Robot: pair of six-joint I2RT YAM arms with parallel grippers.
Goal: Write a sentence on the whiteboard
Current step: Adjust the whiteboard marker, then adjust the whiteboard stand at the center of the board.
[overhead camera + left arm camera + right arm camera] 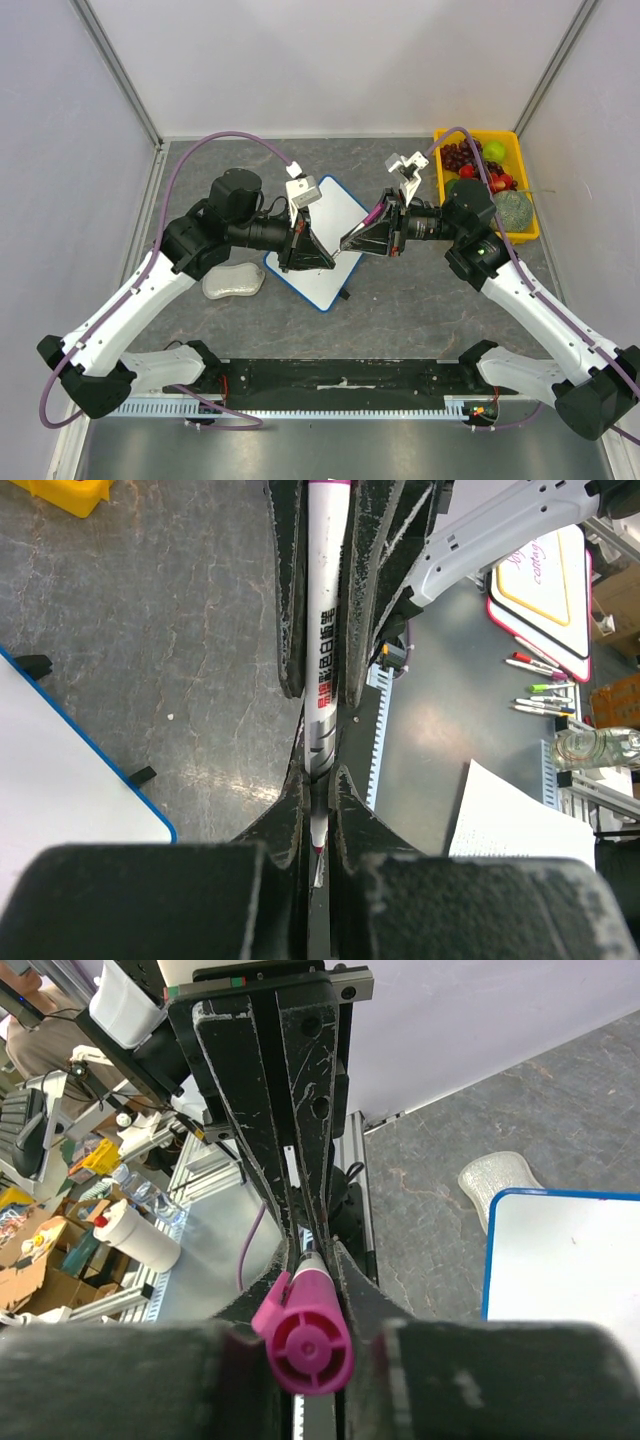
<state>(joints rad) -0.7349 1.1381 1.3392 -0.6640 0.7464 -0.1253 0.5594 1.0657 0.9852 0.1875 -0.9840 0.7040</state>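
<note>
Above the whiteboard (345,205), which lies flat on the table between the arms, my left gripper (318,780) is clamped on the narrow end of the marker (325,630), and my right gripper (312,1255) has its fingers pressed on the magenta end (303,1345). I judge the marker light, stiff and slick, likely to twist in narrow fingers, so I would hold it squarely on the barrel. A small dark-red tip deep between the left fingers may be the nib. The grippers hide the board's middle, and no sentence shows on the white that I can see.
</note>
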